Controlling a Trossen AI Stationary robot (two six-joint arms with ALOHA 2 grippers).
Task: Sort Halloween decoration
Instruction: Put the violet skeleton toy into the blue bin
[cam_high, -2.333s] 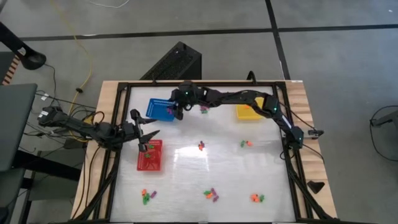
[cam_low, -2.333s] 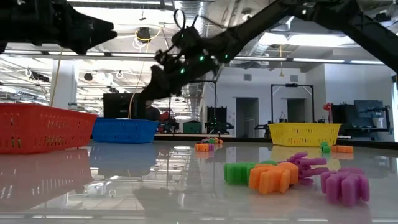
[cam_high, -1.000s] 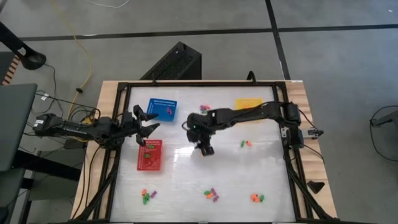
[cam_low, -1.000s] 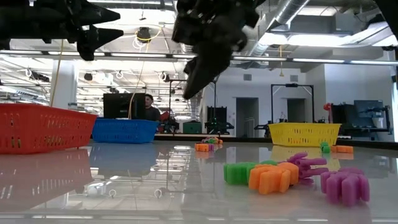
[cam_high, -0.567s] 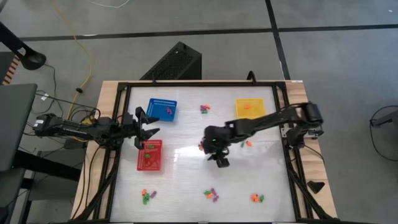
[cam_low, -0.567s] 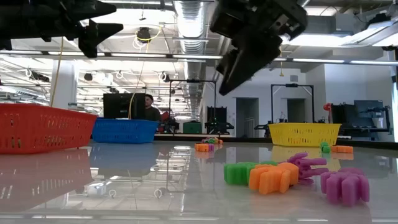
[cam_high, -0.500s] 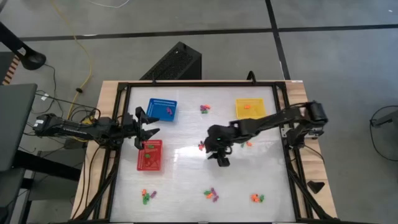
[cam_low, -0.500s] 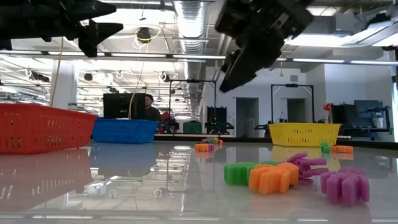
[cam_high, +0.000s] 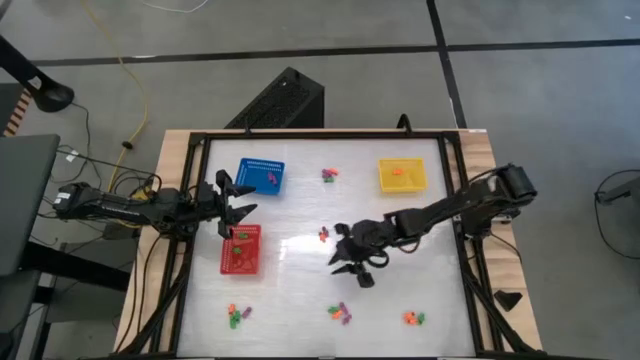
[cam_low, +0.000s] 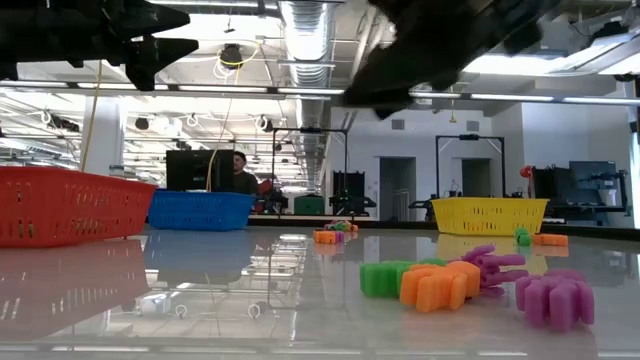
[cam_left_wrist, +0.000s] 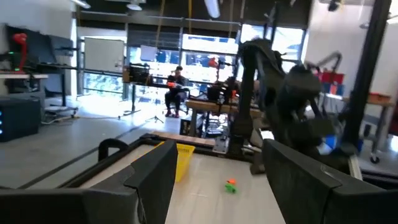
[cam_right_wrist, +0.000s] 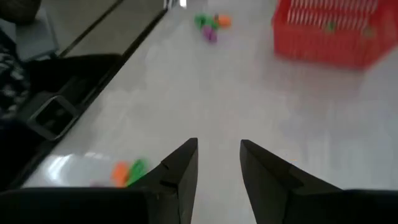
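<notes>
A: Where's your right tool (cam_high: 352, 262) rn, and why there?

B: Mid-tabletop (cam_high: 300, 290), hanging above the surface btw the small trinket cluster at centre (cam_high: 323, 235) and the purple/orange cluster nearer the front edge (cam_high: 341, 313). My guess: I'm lining up on one of the front piles. Fingers part-spread, a clear gap btw them in the right wrist view, nothing in them.

A: And the left?

B: Left tool (cam_high: 234, 207) waits over the left edge, just beside the red basket (cam_high: 241, 250), btw it and the blue basket (cam_high: 261, 176). Fingers part-spread, empty. Parked there prob. so it's close to both baskets w/o blocking the other arm.

A: Where's the decoration?

B: Scattered. Loose clusters on the tabletop: front left (cam_high: 237, 316), front right (cam_high: 412, 319), one near the back edge (cam_high: 328, 176), plus the two I named. Some pieces already lie in the baskets: green in the red one, sth orange in the yellow basket (cam_high: 401, 175), a bit in the blue.

A: Baskets by colour, then?

B: Can't tell; the red one holds only green. Most of the sorting's not yet done, I'd say.
</notes>
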